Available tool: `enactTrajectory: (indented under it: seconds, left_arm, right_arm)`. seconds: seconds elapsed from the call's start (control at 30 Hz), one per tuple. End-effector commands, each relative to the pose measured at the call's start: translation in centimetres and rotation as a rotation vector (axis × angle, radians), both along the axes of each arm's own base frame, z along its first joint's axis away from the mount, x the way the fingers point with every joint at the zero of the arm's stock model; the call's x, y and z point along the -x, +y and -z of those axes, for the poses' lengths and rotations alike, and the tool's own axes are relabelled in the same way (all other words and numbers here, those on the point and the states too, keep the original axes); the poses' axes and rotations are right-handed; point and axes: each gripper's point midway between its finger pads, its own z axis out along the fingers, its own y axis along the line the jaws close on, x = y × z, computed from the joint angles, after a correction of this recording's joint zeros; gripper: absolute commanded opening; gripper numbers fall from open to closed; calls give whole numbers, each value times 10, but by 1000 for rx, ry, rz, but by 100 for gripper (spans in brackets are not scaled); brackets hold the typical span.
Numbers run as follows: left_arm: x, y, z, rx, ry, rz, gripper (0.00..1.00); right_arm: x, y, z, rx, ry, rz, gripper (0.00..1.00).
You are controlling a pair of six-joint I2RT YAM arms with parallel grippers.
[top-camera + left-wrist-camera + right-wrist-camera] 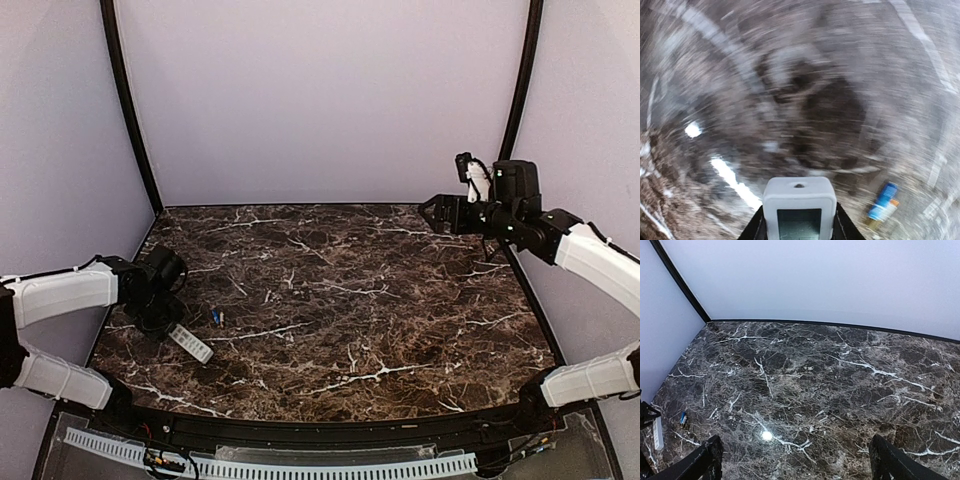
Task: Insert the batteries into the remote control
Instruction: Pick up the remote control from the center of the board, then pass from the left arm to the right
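The table (805,100) is blurred; remote control (799,210) cut off.

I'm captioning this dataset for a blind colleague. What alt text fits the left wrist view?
A white remote control is clamped between the left fingers at the bottom edge, sharp against a motion-blurred dark marble table. Two batteries, one blue and one orange and white, lie on the table to its right.

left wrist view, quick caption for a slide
Motion-blurred: left gripper clamps the white remote control, two batteries lying on the marble table nearby
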Motion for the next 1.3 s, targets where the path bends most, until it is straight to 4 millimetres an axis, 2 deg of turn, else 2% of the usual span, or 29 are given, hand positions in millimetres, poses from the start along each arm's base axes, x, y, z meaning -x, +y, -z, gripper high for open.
enactTrajectory:
  seconds: [0.0,0.07,0.1,0.13,0.17,0.2,0.23,0.27,0.3,0.33,0.43,0.47,0.5,0.53,0.57,0.6,0.63,0.8,0.93,1.27]
  left_arm:
    - [-50,-28,-71,-41,-296,195,0]
    - [-76,-45,-119,-115,-499,311,0]
    - [-81,-62,-140,-167,-574,441,0]
    - [-95,-77,-171,-177,-715,478,0]
    - [-96,-97,-189,-240,-788,623,0]
    - [-105,-118,-226,-217,-958,664,0]
    - [-102,-137,-242,-281,-1028,793,0]
    - [-101,-160,-272,-236,-1172,849,0]
    - [-97,-173,-288,-267,-1243,928,0]
    - [-90,-196,-306,-214,-1345,1013,0]
    - [-70,-235,-345,-165,-1551,1212,0]
    - [-57,-251,-355,-110,-1636,1291,0]
    - [-49,-255,-371,-97,-1724,1305,0]
    - [-39,-267,-372,-49,-1766,1375,0]
    - [-32,-268,-385,-26,-1840,1376,0]
    - [-24,-278,-383,20,-1869,1434,0]
    - [-17,-279,-393,45,-1925,1432,0]
    - [4,-297,-396,183,-2001,1533,0]
    - [10,-299,-399,248,-2036,1531,0]
    - [16,-299,-403,323,-2068,1510,0]
  right_arm:
    - [14,28,-39,-38,-62,-179,99]
    - [28,47,-56,-69,-91,-315,99]
    - [37,58,-63,-86,-105,-391,98]
    - [47,69,-72,-101,-124,-463,98]
    - [56,80,-80,-110,-150,-533,99]
    - [65,91,-87,-114,-171,-589,99]
    - [73,102,-94,-115,-193,-645,99]
    - [81,113,-99,-111,-213,-693,99]
    - [89,126,-104,-108,-229,-742,99]
    - [98,138,-108,-104,-248,-792,98]
    - [119,171,-115,-95,-293,-921,99]
    - [124,182,-115,-96,-300,-960,99]
    - [130,191,-116,-105,-303,-1000,99]
    - [134,199,-115,-112,-298,-1034,99]
    - [137,206,-113,-117,-292,-1057,99]
    - [137,212,-109,-116,-283,-1069,98]
    - [136,218,-106,-113,-273,-1077,98]
    - [146,232,-99,-162,-258,-1160,96]
    - [150,239,-95,-203,-270,-1198,92]
    - [153,251,-82,-237,-242,-1248,67]
